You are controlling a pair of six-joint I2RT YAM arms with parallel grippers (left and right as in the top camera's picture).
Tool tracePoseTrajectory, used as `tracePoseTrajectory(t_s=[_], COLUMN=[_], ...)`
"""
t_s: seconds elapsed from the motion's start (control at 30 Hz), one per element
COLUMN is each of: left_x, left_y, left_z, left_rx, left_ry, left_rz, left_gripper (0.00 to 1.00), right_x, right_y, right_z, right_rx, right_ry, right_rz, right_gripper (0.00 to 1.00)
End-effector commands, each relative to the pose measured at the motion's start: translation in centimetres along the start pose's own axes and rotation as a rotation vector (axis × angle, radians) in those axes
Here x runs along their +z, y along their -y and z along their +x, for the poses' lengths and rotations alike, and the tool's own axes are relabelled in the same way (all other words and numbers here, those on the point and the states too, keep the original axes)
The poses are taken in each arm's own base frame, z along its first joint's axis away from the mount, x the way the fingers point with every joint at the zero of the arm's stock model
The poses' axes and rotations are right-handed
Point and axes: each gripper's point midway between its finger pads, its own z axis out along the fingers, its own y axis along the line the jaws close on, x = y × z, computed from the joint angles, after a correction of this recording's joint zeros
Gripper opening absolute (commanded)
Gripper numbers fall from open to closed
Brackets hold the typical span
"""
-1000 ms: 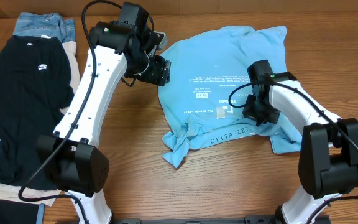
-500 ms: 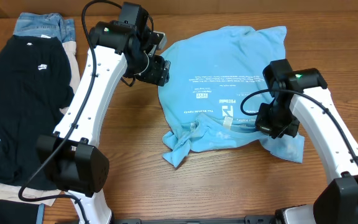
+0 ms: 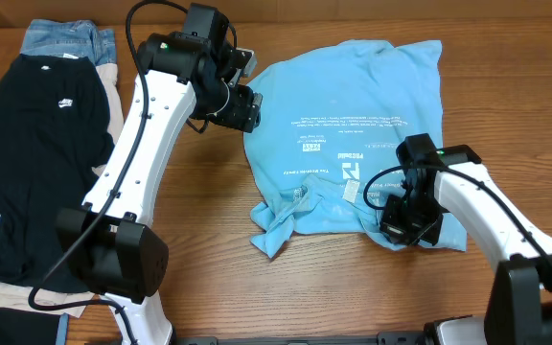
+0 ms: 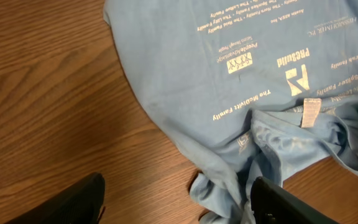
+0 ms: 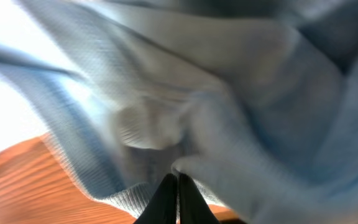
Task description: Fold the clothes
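Note:
The light sky-blue T-shirt lies spread on the wooden table with its white print facing up, and its front left corner is crumpled. My right gripper is at the shirt's front right edge. In the right wrist view the gripper is shut on a fold of the shirt fabric. My left gripper hovers at the shirt's left edge. In the left wrist view the gripper is open and empty above bare wood, with the shirt's crumpled corner by its right finger.
A black T-shirt with a small white logo lies at the far left on top of pale cloth. Blue denim jeans lie behind it. Bare wood lies between the black shirt and the blue one.
My right gripper has moved from the shirt's middle to the right and then toward the front edge, pulling the fabric with it. The folded-over lower part has spread out. The left arm stayed still.

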Motion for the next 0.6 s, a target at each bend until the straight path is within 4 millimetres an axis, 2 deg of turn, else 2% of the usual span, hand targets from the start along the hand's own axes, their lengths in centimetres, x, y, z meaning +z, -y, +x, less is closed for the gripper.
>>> tracePoseTrajectory(t_s=[0.0,0.1,0.13,0.17,0.23,0.3,0.37,0.47,0.57], left_x=[0.5,0.5,0.5,0.5,0.5,0.5,0.5,0.4,0.3], left_y=[-0.4,-0.5,-0.5,-0.5,-0.5,-0.5,-0.5,-0.8,-1.4], left_z=[-0.3,-0.3,-0.3,-0.4,-0.5,-0.6,-0.8,-1.2,-1.4], left_rx=[-0.011,-0.01,-0.01,-0.01,-0.009,-0.008,-0.007,-0.009,-0.021], left_ry=[-0.002,-0.001,0.001,0.003,0.007,0.013,0.021,0.038,0.045], left_rz=[-0.02,-0.026,-0.028,-0.028,-0.028,-0.027,-0.028,-0.03,-0.034], left_gripper=[0.78,0.78,0.78,0.78,0.78,0.78,0.78,0.76,0.73], right_x=[-3.4,-6.5,-7.5,-8.3,-10.1,-11.1,-11.2,-10.2,-7.9], right_y=[-2.4,-3.5,-3.8,-4.0,-4.5,-5.5,-6.0,-6.6,-6.9], right_z=[-0.4,-1.2,-1.4,-1.6,-2.6,-4.1,-5.5,-7.7,-9.0], right_rx=[-0.038,-0.081,-0.1,-0.111,-0.122,-0.154,-0.159,-0.172,-0.168], right_ry=[0.094,0.197,0.229,0.257,0.337,0.41,0.455,0.48,0.431], right_rz=[-0.132,-0.191,-0.208,-0.219,-0.239,-0.27,-0.268,-0.241,-0.213], right_gripper=[0.11,0.27,0.41,0.51,0.59,0.6,0.57,0.41,0.28])
